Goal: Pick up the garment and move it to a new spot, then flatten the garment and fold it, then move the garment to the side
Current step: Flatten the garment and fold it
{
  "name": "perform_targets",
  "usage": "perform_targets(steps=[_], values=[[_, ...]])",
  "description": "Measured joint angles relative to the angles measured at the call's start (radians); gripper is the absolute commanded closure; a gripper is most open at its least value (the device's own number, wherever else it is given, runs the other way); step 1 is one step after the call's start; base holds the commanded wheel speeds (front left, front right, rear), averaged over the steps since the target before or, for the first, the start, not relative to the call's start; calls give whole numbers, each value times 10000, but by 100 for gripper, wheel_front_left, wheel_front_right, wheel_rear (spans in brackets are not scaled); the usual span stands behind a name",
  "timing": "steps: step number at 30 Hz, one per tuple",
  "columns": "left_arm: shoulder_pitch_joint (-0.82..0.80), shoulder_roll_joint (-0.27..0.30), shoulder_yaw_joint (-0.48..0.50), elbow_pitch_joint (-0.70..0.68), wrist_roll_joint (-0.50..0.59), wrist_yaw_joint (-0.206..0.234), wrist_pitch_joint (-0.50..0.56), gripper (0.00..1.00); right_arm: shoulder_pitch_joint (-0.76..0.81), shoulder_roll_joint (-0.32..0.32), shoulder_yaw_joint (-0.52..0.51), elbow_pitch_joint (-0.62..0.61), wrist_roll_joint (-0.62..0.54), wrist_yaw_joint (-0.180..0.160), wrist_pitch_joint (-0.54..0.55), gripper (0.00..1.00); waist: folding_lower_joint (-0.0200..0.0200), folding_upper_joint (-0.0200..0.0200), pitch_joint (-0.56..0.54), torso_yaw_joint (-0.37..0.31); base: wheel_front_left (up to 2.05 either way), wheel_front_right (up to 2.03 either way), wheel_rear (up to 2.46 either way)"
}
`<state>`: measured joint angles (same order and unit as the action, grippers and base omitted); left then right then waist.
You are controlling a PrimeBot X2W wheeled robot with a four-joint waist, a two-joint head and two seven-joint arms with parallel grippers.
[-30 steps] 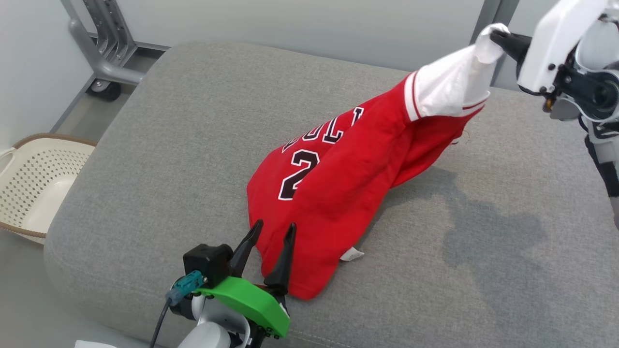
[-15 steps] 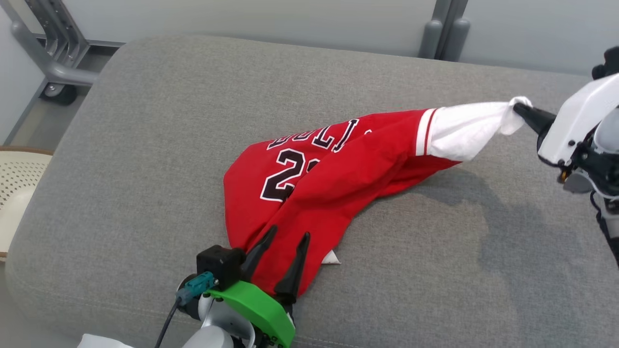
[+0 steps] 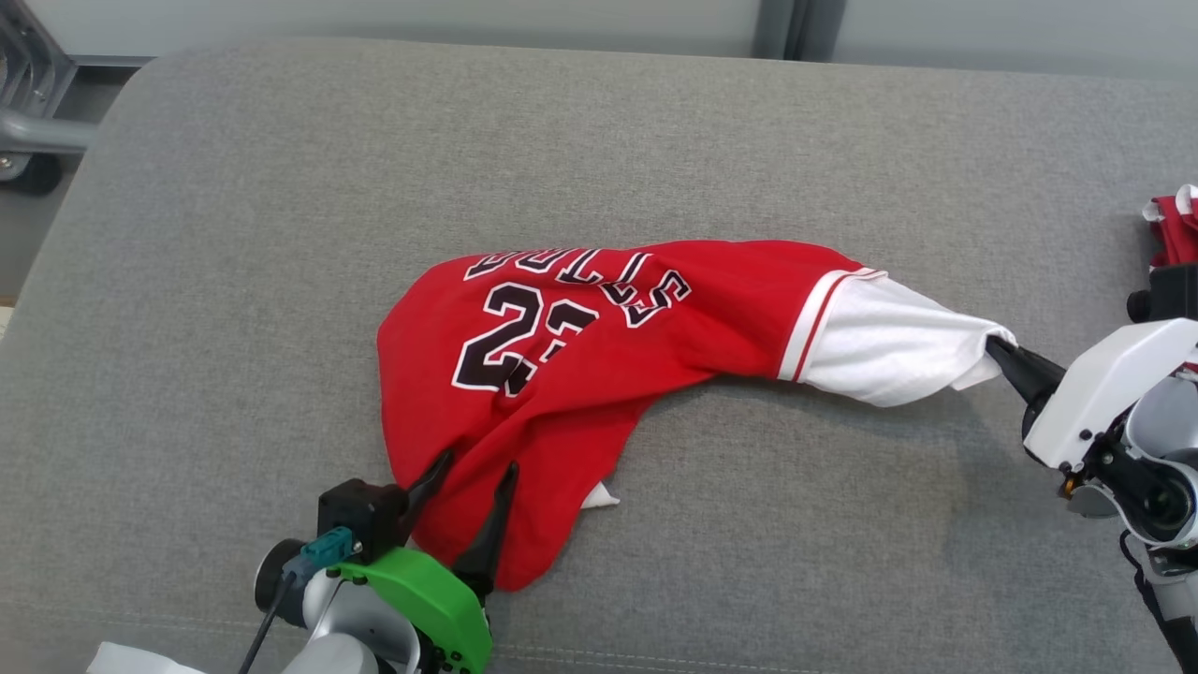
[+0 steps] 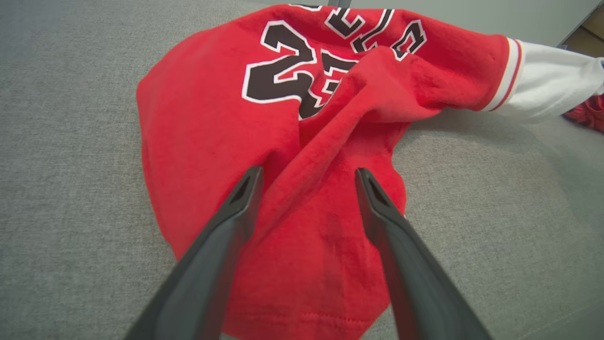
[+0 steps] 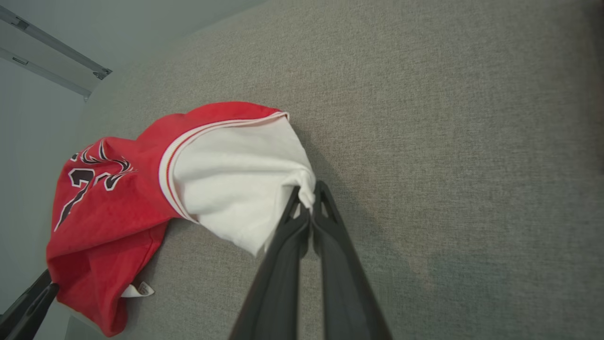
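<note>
Jaws of the right gripper (image 3: 994, 346) pinch the garment's (image 3: 580, 374) white sleeve (image 3: 889, 351); left gripper (image 3: 477, 468) gapes wide over its red hem

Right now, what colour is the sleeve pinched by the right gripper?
White sleeve, pinched by the right gripper; clearest in right wrist view.

jersey (image 3: 580, 374): 1 | tools: 2, left tool (image 3: 479, 461), right tool (image 3: 994, 346) | cushion (image 3: 281, 187): 1 | other red cloth (image 3: 1175, 229): 1
</note>
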<state>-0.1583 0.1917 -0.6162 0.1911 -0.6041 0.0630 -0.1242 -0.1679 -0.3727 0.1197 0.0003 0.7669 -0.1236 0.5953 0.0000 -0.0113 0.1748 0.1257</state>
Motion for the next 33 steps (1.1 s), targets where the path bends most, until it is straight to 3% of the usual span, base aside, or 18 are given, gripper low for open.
perform_targets(steps=[4,5,6,7,14,19,26,33], values=[[0,178,12,236,102,4,23,0,425,307,-21,-213,44,88,-418,100,0,0,148,-243,0,0,0],[1,180,-10,261,100,4,109,12,522,393,-25,-274,115,88,-514,100,0,0,176,-303,0,0,0],[2,178,-36,265,98,2,155,75,603,466,-23,-320,150,94,-598,100,0,0,202,-360,0,0,0],[2,176,-58,267,98,-2,192,100,679,508,-23,-355,159,119,-688,100,0,0,227,-415,0,0,0],[-15,420,-25,123,102,-27,454,100,1249,702,-224,-748,267,196,-1298,100,0,0,383,-613,0,0,0],[-330,1135,414,-882,307,-2,587,100,1405,972,-326,-1260,359,267,-1753,100,0,0,440,-701,0,0,0],[-1793,2408,662,-2405,1200,-21,1440,100,1406,1490,-167,-2107,819,685,-2111,100,0,0,430,-979,0,0,0],[-1599,3129,851,-3776,627,-242,2560,100,1368,1455,-949,-3647,1074,794,-2604,100,0,0,198,-1403,0,0,0]])
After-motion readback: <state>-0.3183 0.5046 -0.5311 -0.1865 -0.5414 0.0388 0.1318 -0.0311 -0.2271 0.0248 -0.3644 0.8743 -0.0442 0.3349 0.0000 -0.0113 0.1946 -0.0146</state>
